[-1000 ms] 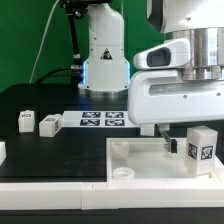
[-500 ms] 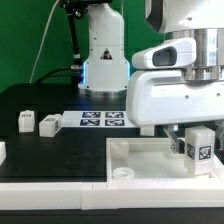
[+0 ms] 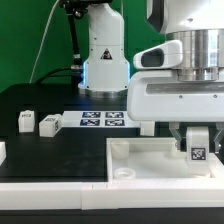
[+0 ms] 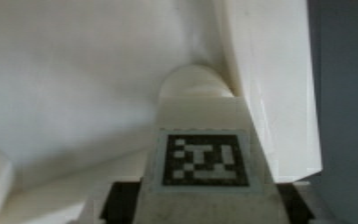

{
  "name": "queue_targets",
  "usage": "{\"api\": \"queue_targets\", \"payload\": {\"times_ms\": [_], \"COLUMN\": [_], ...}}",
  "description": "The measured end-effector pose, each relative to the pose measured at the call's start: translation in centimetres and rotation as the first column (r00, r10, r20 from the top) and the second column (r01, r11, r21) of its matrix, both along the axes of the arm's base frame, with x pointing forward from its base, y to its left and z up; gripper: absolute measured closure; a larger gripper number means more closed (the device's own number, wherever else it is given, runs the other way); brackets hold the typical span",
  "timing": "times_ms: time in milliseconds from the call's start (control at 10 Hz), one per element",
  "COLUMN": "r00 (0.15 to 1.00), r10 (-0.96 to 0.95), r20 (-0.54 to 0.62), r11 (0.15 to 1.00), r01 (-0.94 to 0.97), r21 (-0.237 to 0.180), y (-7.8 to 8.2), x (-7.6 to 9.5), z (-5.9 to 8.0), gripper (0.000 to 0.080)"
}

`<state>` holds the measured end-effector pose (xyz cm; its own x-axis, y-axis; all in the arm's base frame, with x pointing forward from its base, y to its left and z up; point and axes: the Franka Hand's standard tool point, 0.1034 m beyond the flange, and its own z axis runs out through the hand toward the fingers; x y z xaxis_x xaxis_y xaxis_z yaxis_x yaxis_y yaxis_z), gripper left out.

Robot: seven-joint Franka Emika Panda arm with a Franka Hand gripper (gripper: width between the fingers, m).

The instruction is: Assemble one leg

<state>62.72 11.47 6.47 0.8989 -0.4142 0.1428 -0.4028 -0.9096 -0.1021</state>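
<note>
My gripper (image 3: pixel 198 140) is shut on a leg (image 3: pixel 198 146), a small white block with a black-and-white tag facing the camera. It holds the leg upright over the large white tray-like panel (image 3: pixel 135 152), by the panel's near corner at the exterior view's right. In the wrist view the leg (image 4: pixel 202 130) fills the middle, tag up, with the dark fingers (image 4: pixel 108 203) pressed on both its sides and the panel's raised wall (image 4: pixel 265 70) beside it. Two more legs (image 3: pixel 26 121) (image 3: pixel 49 124) lie on the black table at the exterior view's left.
The marker board (image 3: pixel 102 120) lies behind the panel. The robot's white base (image 3: pixel 104 60) stands at the back. A white part (image 3: pixel 2 151) shows at the left edge. A round peg (image 3: pixel 123 172) sits at the panel's near corner.
My gripper has closed on the leg.
</note>
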Motion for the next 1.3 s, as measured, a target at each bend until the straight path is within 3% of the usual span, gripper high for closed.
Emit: {"api": "queue_targets", "payload": {"times_ms": [300,700,800,900,1000,1200,1300], "r00": [0.92,0.748,0.771,0.805,0.826,0.971,0.995], "r10": [-0.391,-0.657,-0.631,-0.589,-0.559,-0.237,-0.101], "r20": [-0.035,-0.088,-0.083,-0.075,-0.067,-0.028,-0.022], "r11": [0.917,0.74,0.763,0.798,0.82,0.97,0.994], "r01": [0.393,0.663,0.637,0.593,0.563,0.238,0.102], "r21": [0.076,0.113,0.11,0.105,0.102,0.045,0.024], "y": [-0.02,0.51,0.52,0.52,0.52,0.4,0.33], "x": [-0.14,-0.42,-0.42,-0.42,-0.39,-0.47,-0.42], "z": [-0.11,-0.21,-0.21,-0.22,-0.31,-0.57,-0.53], "gripper": [0.0509,0.0509,0.045,0.0261,0.0185,0.0157,0.0152]}}
